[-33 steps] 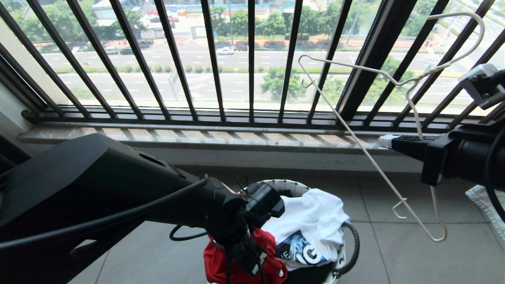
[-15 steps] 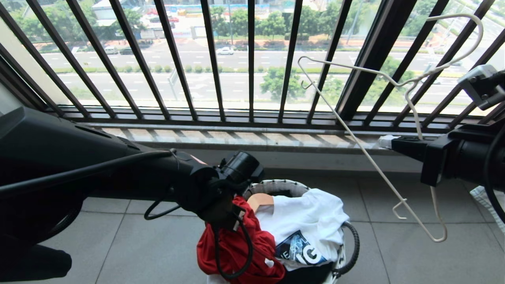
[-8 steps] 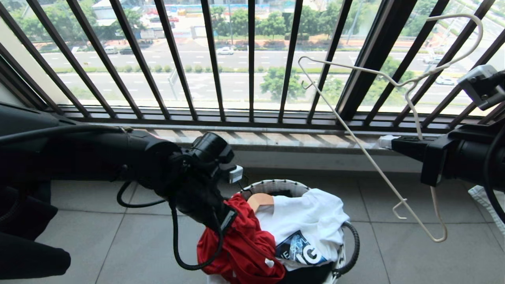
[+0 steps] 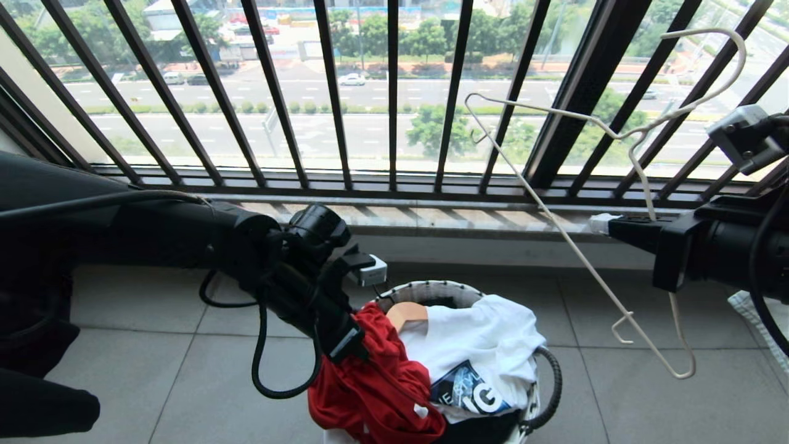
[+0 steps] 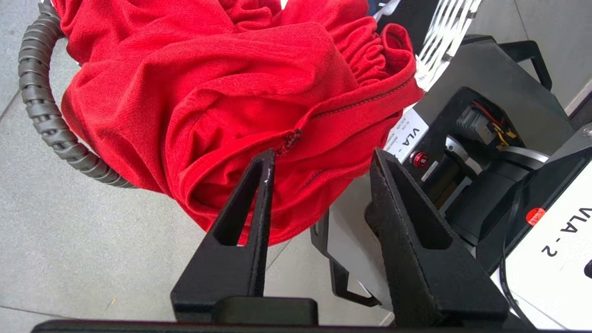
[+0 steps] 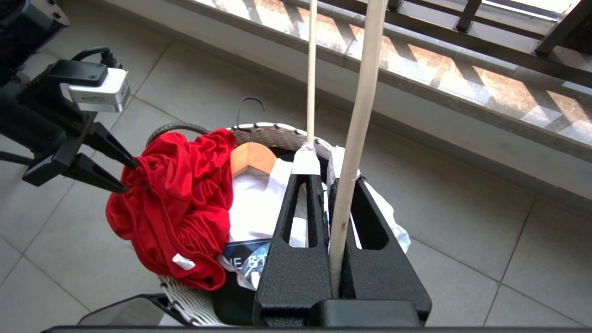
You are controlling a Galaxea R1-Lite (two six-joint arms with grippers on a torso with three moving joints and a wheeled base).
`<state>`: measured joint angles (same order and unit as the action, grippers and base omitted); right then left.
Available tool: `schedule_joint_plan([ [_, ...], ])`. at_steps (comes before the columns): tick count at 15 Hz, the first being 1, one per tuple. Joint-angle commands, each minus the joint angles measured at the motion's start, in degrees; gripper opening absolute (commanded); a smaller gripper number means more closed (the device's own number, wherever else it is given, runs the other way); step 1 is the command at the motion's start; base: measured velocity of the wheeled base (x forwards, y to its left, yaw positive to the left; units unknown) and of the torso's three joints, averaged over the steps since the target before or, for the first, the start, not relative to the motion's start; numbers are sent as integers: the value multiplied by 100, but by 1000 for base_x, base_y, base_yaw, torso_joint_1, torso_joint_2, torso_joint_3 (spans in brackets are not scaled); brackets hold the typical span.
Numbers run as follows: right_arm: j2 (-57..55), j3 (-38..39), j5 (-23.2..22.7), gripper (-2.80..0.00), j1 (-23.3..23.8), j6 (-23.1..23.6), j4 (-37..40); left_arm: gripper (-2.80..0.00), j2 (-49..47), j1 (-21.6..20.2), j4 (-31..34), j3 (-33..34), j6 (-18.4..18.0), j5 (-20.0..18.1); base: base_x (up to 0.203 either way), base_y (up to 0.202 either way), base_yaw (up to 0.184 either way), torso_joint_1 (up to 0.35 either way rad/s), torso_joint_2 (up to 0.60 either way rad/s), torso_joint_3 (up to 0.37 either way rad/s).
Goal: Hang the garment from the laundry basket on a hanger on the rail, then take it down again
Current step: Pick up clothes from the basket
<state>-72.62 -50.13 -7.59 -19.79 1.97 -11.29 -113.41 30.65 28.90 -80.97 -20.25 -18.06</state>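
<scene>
Red T-shirt (image 4: 376, 385) lies bunched over the near-left rim of the laundry basket (image 4: 431, 288), spilling down its outside toward the floor. Right of it in the basket sits a white T-shirt with a blue graphic (image 4: 487, 348), with the curved shoulder of a wooden hanger (image 4: 405, 314) poking up between the two; a dark garment shows low in the basket. A ribbed grey hose-like handle (image 4: 553, 382) loops off the basket's right side.

The left hand (image 4: 352, 345) is at the red cloth's upper-left edge, its fingers (image 5: 249, 208) apart with a hem seam just ahead of the gap; nothing is clamped. Its black cable (image 4: 277, 370) droops in a loop to the left of the basket.

The right hand (image 4: 601, 223) is held well right of the basket and higher, fingers (image 6: 296, 259) together on the pale wire hanger (image 4: 573, 246), which tilts, hook up toward the far right.

Left and right of the basket the grey tiled floor (image 4: 185, 382) is open. Behind the basket runs a low stone sill (image 4: 431, 216), then a black barred window railing (image 4: 394, 92) with a road and trees beyond. A pale cloth (image 4: 755, 320) lies on the floor at the far right edge.
</scene>
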Motion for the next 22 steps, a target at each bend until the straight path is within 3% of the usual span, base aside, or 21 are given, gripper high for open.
schedule_joint_plan([
  [1, -118, 3, -5, -280, 1, 13, -14, 0, -305, -6, -165, -55, -31, -78, 0, 0, 0, 0, 0, 0],
  [4, -121, 3, -5, -280, 1, 13, -23, 0, -379, 3, -220, -60, -32, -112, 0, 0, 0, 0, 0, 0],
  [7, -112, 3, -5, -280, 1, 13, -23, 0, -474, -5, -331, -59, -15, -587, 0, 0, 0, 0, 0, 0],
  [13, -112, 3, 4, -280, 1, 13, -23, 0, -702, 3, -497, -75, -5, -621, 0, 0, 0, 0, 0, 0],
  [15, -112, 3, 4, -280, 1, 13, -23, 0, -701, 3, -718, 46, 12, -804, 0, 0, 0, 0, 0, 0],
  [22, -112, -6, 4, -280, 45, 13, -23, 0, -217, -53, -533, 166, -48, -623, 0, 0, 0, 0, 0, 0],
])
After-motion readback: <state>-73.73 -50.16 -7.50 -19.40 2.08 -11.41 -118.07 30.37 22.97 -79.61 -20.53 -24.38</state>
